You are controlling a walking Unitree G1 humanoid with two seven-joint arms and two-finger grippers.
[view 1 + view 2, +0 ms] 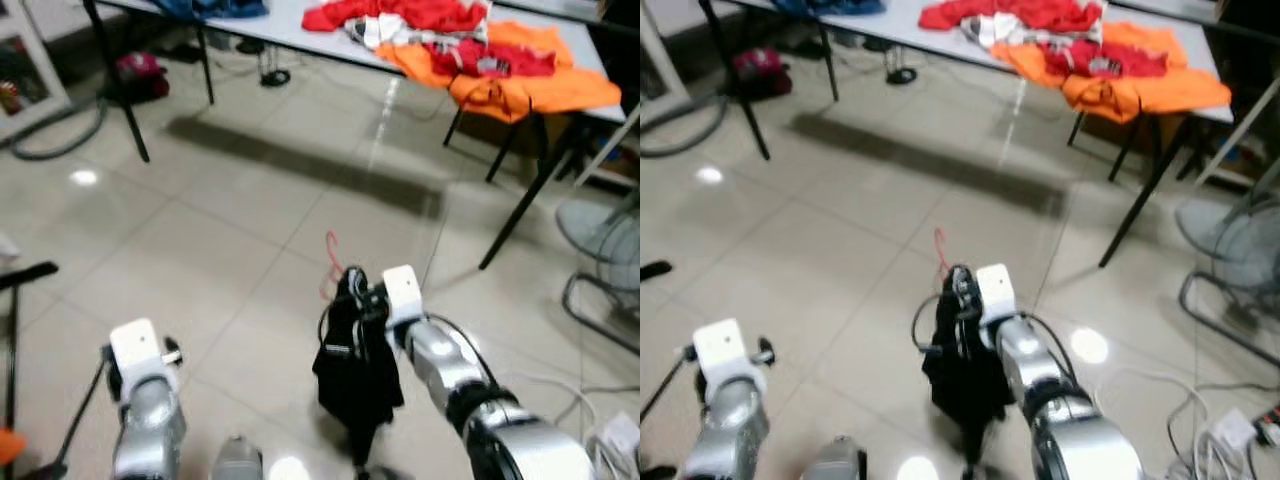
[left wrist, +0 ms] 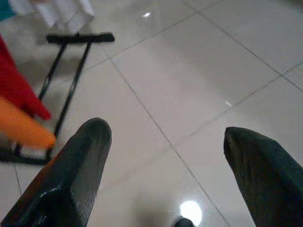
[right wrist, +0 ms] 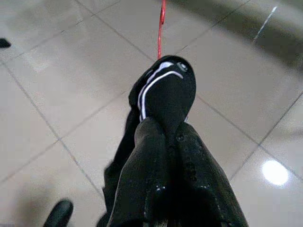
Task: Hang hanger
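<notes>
I've got the right gripper (image 3: 165,142) clamped on the black garment (image 1: 357,375) with its red hanger (image 1: 331,262) hook poking up free for hanging, left gripper (image 2: 165,156) just spread, idle.

Red hanger hook (image 1: 331,262), black garment (image 1: 356,375) with white lines, red and orange clothes (image 1: 470,45) on white table (image 1: 300,35), beige floor tiles (image 1: 230,230)
</notes>
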